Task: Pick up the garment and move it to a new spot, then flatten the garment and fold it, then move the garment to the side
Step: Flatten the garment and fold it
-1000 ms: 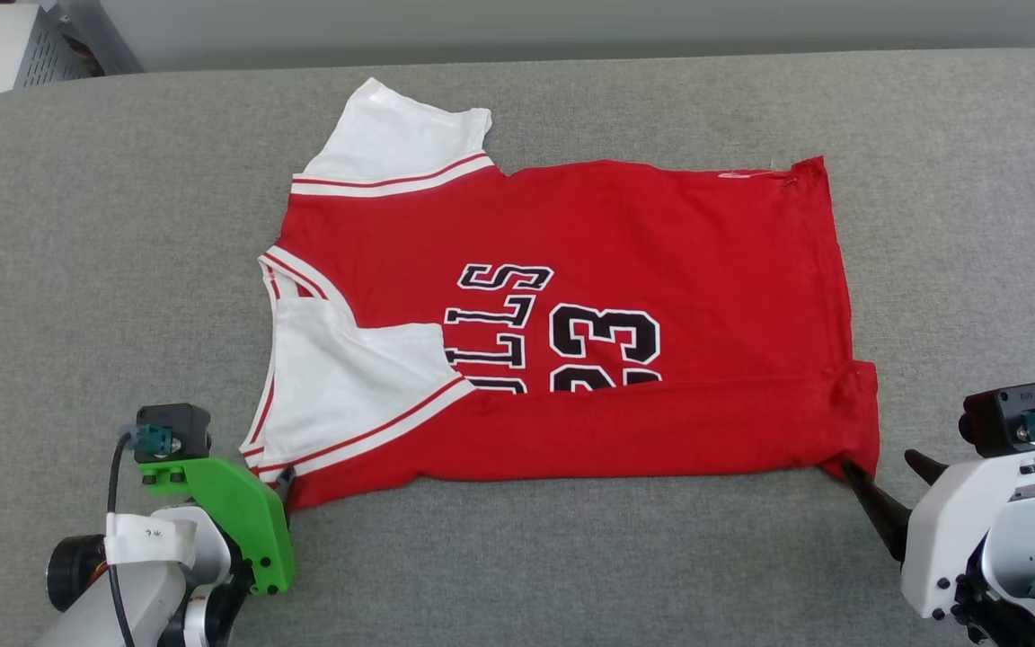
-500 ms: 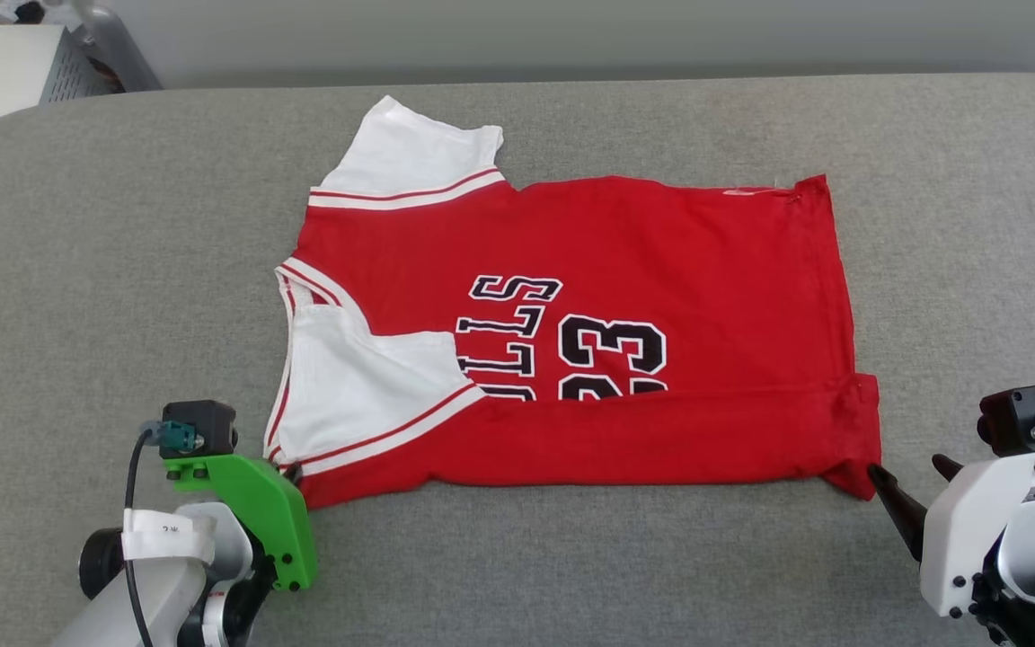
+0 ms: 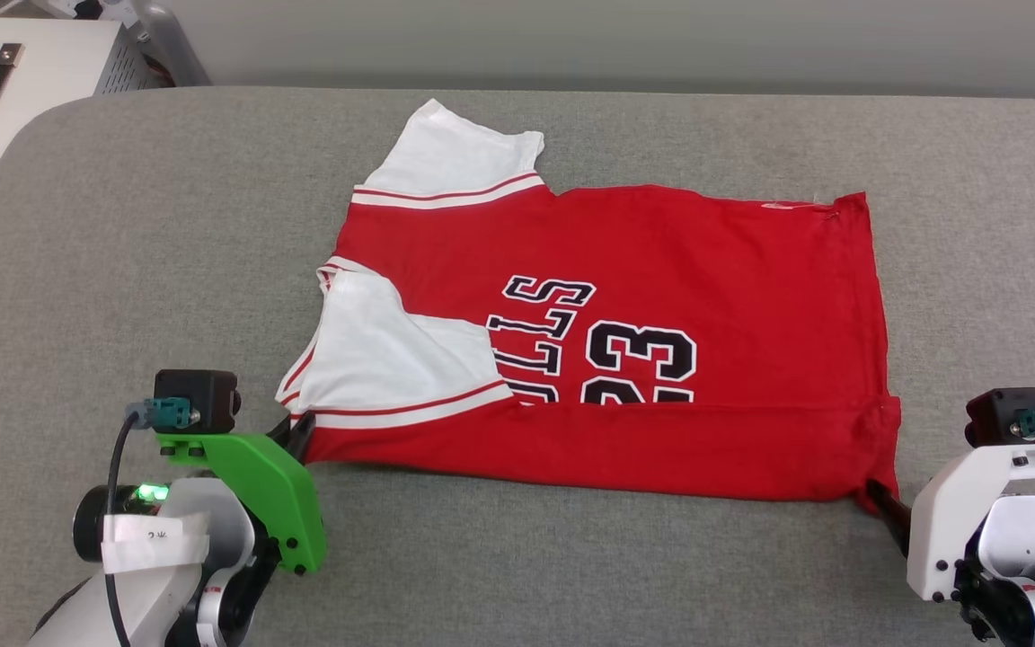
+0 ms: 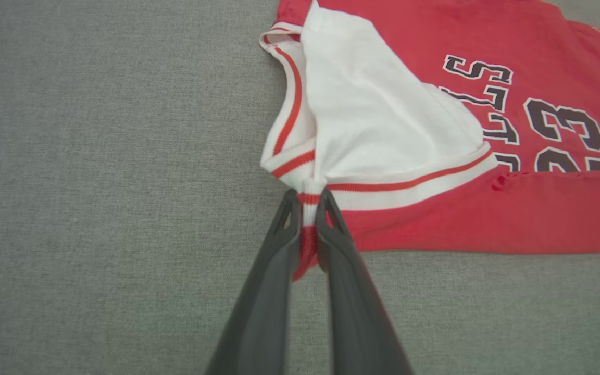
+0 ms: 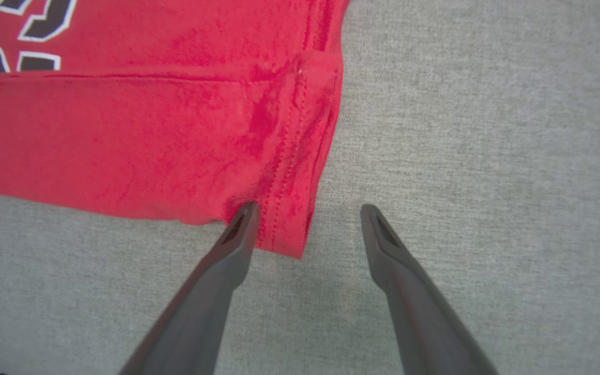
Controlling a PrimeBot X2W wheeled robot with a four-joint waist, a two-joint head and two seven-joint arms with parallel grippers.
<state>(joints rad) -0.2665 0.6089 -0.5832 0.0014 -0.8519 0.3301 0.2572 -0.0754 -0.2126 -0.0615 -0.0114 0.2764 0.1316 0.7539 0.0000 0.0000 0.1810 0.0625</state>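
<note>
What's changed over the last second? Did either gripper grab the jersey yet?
The left gripper has closed on the striped sleeve-trim corner of the jersey, bunching the white sleeve there. The head view's shift is the camera moving. The right gripper stays open at the hem corner, and the jersey still lies on the grey surface.

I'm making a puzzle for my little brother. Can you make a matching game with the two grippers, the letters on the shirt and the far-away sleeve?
Things:
1. left gripper
2. right gripper
3. lettering
4. far sleeve

States:
A. white
B. open
C. black with white outline
D. pinching the jersey

Pairs: 1-D, 2-B, 3-C, 4-A
</note>
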